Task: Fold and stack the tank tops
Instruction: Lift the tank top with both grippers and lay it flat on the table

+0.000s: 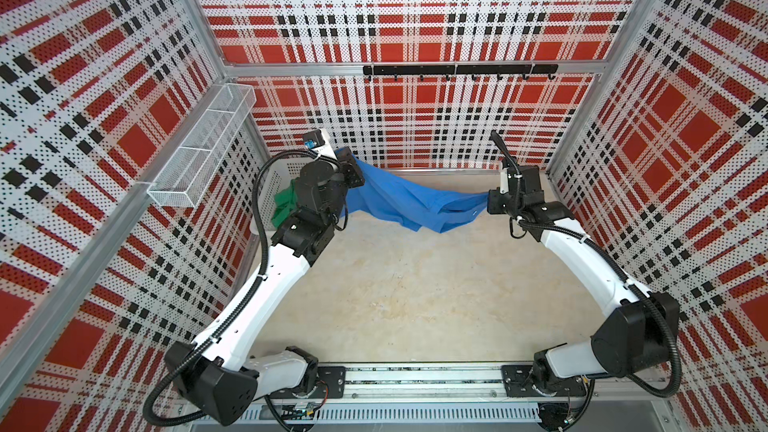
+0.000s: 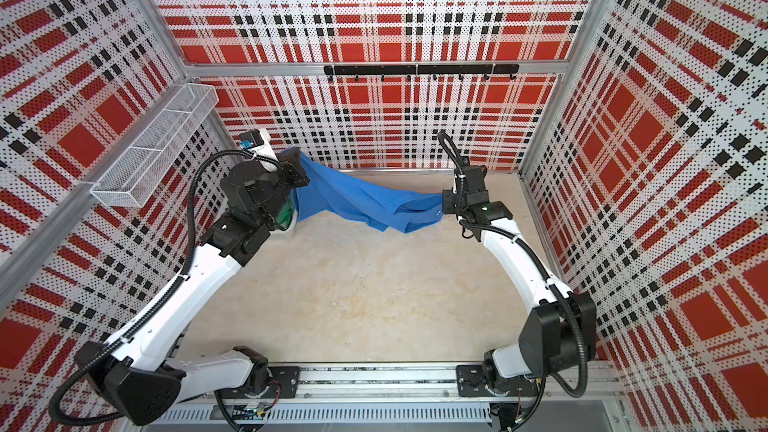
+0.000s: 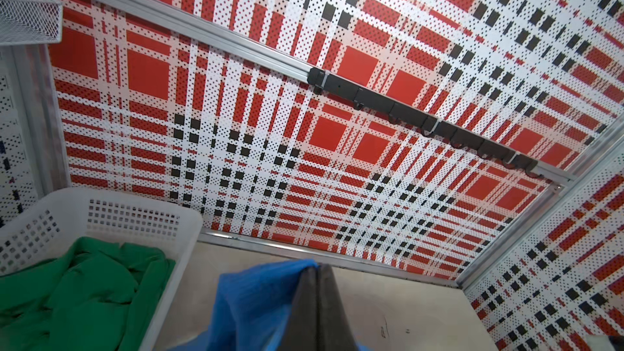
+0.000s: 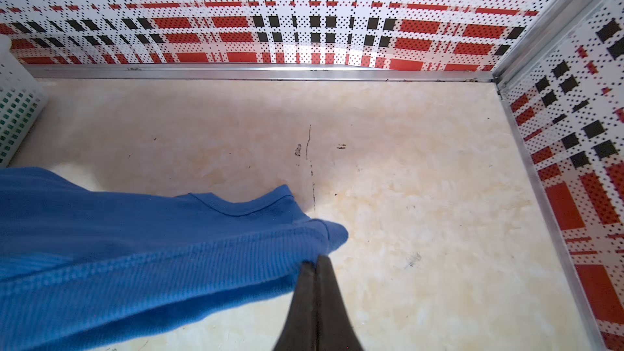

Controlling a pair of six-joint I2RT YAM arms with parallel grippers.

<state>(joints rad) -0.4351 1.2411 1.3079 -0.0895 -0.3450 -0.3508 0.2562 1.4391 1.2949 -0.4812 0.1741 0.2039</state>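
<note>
In both top views the blue tank top hangs between my arms, its long axis running left to right across the back of the table. The left gripper holds the higher end and the right gripper the lower. The green tank top lies bunched in the white basket. The left wrist view shows those jaws pressed together on a blue fold. The right wrist view shows jaws clamped on a blue edge, with cloth trailing toward the basket. I judge both ends should come down evenly.
</note>
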